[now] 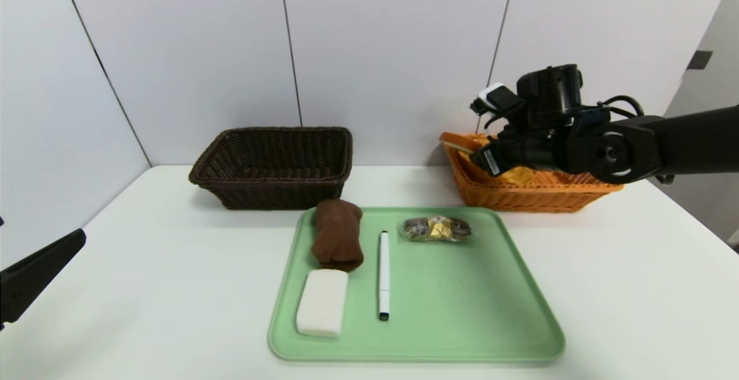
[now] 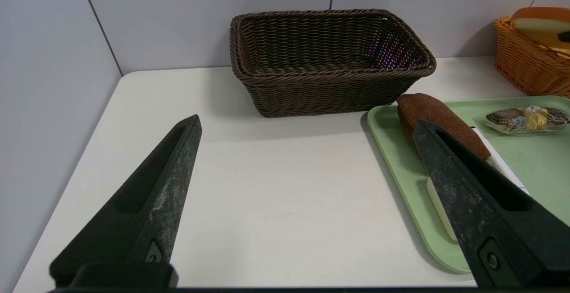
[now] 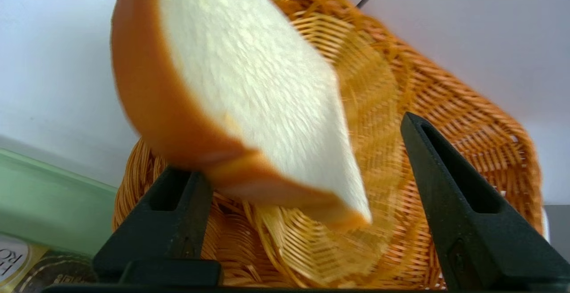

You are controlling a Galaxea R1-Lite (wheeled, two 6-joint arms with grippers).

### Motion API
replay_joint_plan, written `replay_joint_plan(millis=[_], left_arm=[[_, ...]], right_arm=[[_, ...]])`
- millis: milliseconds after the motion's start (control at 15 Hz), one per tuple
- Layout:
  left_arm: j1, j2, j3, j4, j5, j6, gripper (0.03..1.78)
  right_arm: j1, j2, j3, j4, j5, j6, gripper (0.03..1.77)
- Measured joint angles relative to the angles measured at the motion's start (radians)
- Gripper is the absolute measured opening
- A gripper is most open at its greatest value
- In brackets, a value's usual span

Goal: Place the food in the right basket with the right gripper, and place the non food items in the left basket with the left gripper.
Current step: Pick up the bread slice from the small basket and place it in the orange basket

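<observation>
My right gripper [image 3: 303, 195] hangs over the orange basket [image 1: 522, 194], jaws apart, and the bread [image 3: 249, 101] sits just ahead of them, tilted on edge and blurred, clear of one finger and at most brushing the other; I judge it released and dropping into the basket with its yellow dish [image 3: 356, 106]. So the next food is the snack [image 1: 437, 228], and the tray [image 1: 462, 322] is my landmark: the snack lies in the tray's far right corner, long axis across the tray, just in front of the orange basket. That puts it below and toward me from my right jaws, far nearer them than my left. My left gripper [image 2: 307, 128] waits raised by the table's left edge, jaws wide and empty. Its items fill the tray's left half: cloth [image 1: 338, 234] at the far edge, block [image 1: 322, 310] near the front, pen [image 1: 384, 275] lengthwise beside them. The dark basket [image 1: 274, 166] stands behind the tray's left corner.
</observation>
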Motion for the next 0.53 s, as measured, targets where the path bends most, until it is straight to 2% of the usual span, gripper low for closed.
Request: replay_joint_plan(millis=[200, 533], left_arm=[[0.000, 0.000, 0.000, 0.000, 0.000, 0.000, 1.69], [0.000, 0.000, 0.001, 0.000, -0.002, 0.001, 1.69]], right_arm=[[0.014, -0.080, -0.001, 0.035, -0.001, -0.004, 1.49], [0.054, -0.232, 0.001, 0.192, 0.004, -0.003, 1.59]])
